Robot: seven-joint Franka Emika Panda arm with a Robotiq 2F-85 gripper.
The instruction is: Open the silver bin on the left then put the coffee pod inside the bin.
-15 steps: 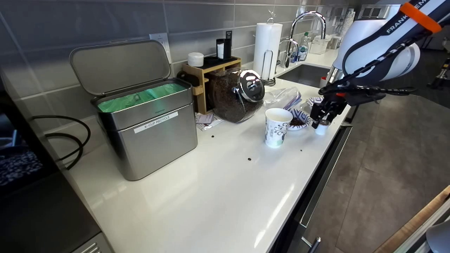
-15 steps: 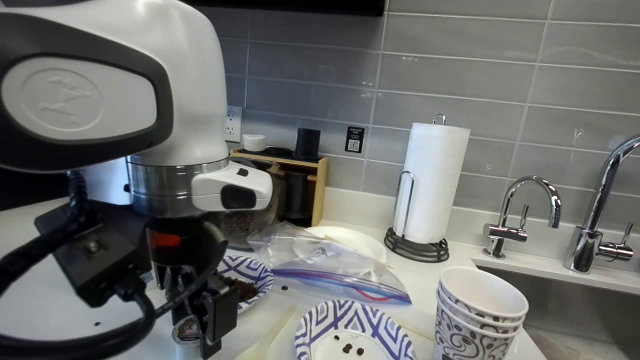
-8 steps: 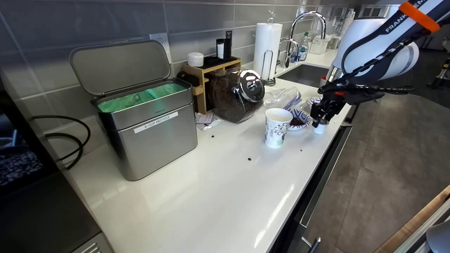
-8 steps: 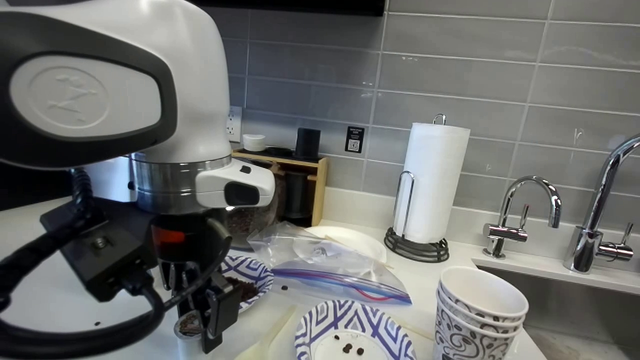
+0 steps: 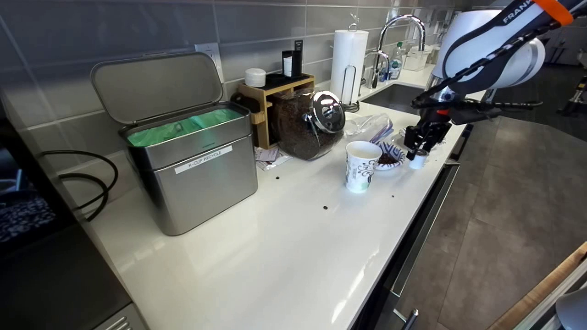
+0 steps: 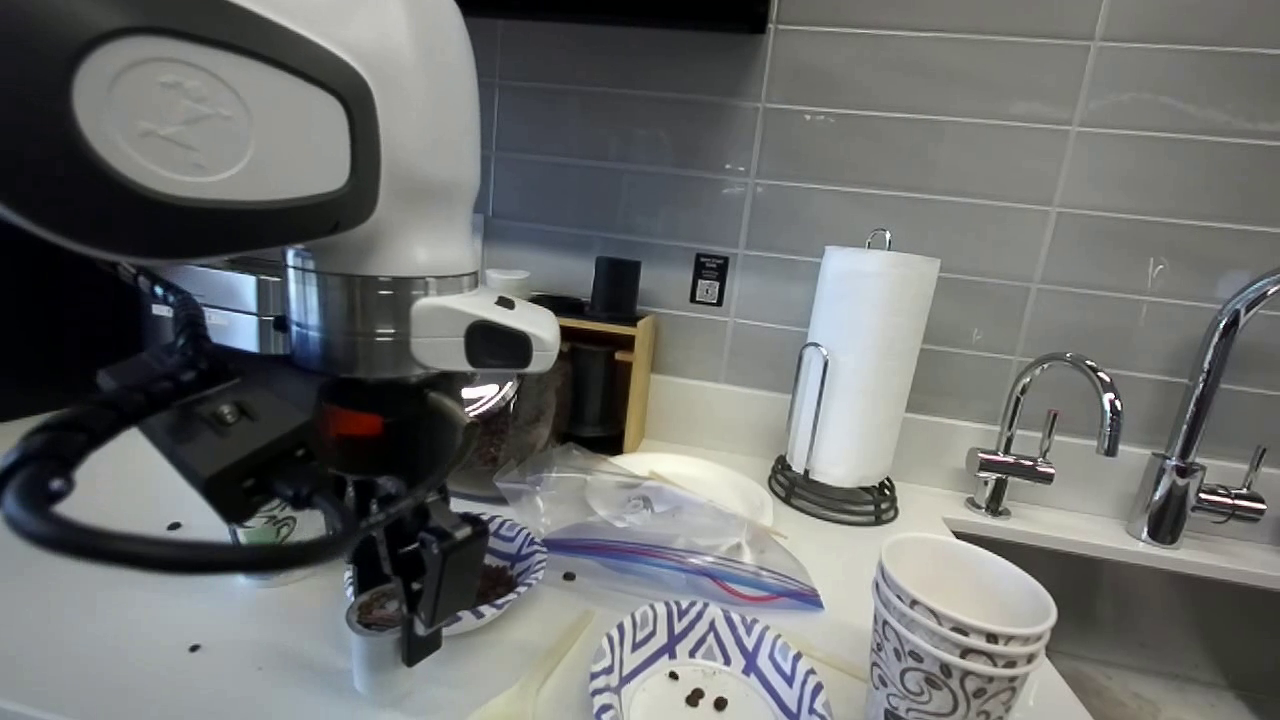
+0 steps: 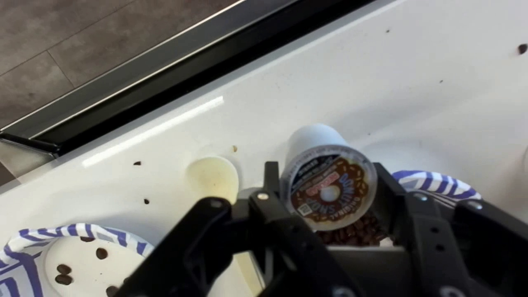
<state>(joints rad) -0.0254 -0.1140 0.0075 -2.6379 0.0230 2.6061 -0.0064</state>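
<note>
Boxy brushed-steel bin (image 5: 213,195) at left on the white bench (image 5: 257,270), tan wooden rack (image 5: 263,110) to its right, round clear jar (image 5: 296,128) before that, printed white paper cup (image 5: 359,168) before the jar, small white coffee pod (image 7: 330,192) in the black tool (image 7: 325,181)

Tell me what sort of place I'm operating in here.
Looks like a kitchen, possibly an office break room: there's a sink with a tall chrome faucet, a paper towel roll, and the silver bin marked "K-CUP RECYCLE".
</note>
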